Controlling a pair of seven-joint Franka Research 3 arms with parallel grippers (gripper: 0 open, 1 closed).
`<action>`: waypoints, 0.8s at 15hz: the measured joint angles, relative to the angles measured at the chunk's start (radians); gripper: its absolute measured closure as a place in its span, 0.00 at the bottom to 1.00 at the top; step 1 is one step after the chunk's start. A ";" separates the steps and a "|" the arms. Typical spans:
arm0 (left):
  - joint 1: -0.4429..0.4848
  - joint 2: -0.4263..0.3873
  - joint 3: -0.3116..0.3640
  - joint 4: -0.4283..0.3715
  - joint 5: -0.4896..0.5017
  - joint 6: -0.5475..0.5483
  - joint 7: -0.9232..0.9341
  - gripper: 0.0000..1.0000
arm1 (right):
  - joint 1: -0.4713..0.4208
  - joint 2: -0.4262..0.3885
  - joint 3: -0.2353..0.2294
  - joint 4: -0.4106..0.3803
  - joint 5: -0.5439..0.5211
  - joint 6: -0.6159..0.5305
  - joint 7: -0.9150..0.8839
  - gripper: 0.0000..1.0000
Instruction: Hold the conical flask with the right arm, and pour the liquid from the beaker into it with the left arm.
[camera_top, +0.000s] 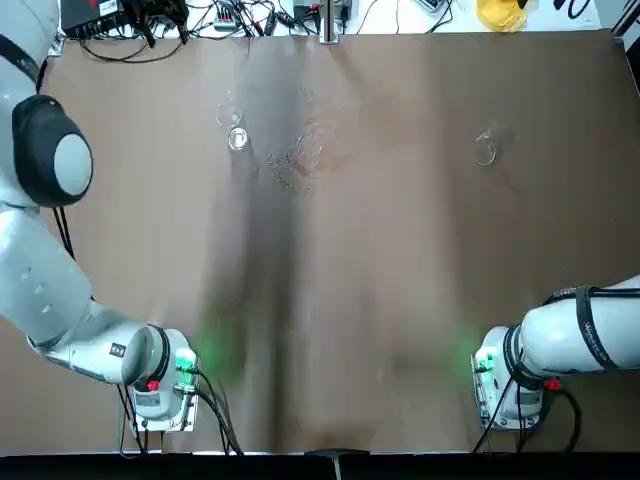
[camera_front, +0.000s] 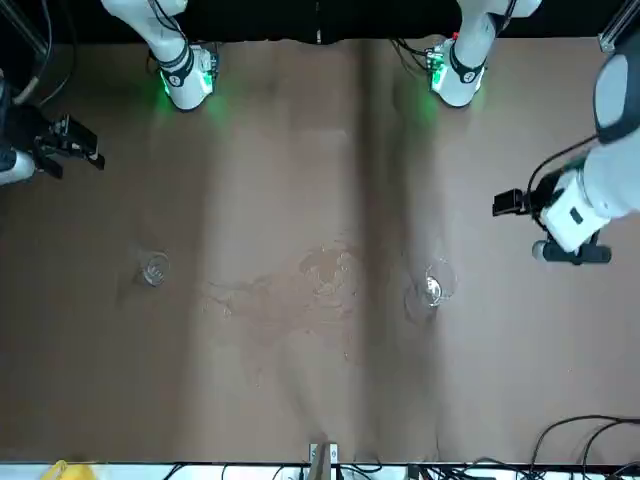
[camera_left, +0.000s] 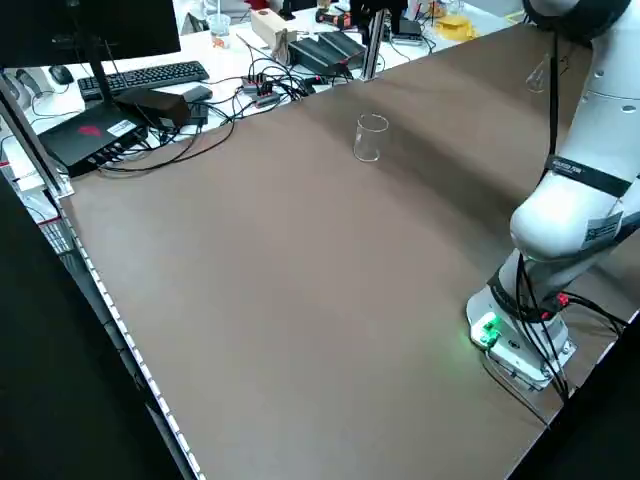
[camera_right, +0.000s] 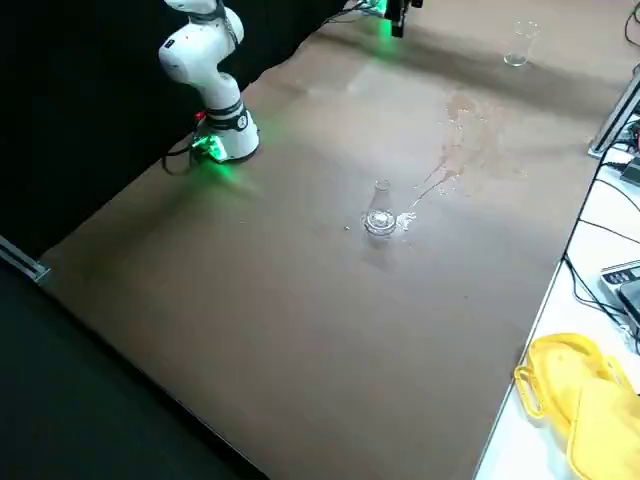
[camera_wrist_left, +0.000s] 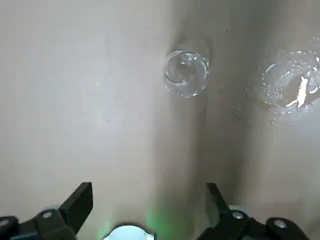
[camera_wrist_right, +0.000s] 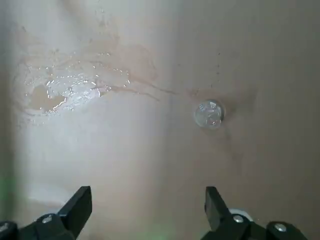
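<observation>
while both arms hang raised | left gripper (camera_wrist_left: 149, 210) wide, empty | right gripper (camera_wrist_right: 148, 210) wide, empty

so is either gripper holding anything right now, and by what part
Nothing is held. The left gripper and the right gripper are both open and empty, raised above the table, well clear of the beaker and the conical flask.

We find the brown table (camera_top: 400, 300) unevenly lit from overhead. A broad dark band of shadow runs down its middle. Green base lights (camera_top: 186, 362) cast glows on the surface. Wrist views appear washed out and soft, with glare on the wet patch (camera_wrist_left: 290, 90).
</observation>
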 joint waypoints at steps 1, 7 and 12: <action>-0.010 -0.026 -0.002 -0.001 0.016 -0.009 -0.027 0.01 | 0.000 -0.027 0.000 -0.035 -0.016 0.012 0.001 0.00; -0.013 -0.267 -0.010 -0.190 0.074 0.041 -0.045 0.01 | 0.000 -0.063 -0.005 -0.076 -0.088 0.037 0.005 0.00; -0.011 -0.374 -0.025 -0.348 0.104 0.140 -0.042 0.01 | -0.004 -0.063 -0.011 -0.078 -0.091 0.040 0.010 0.00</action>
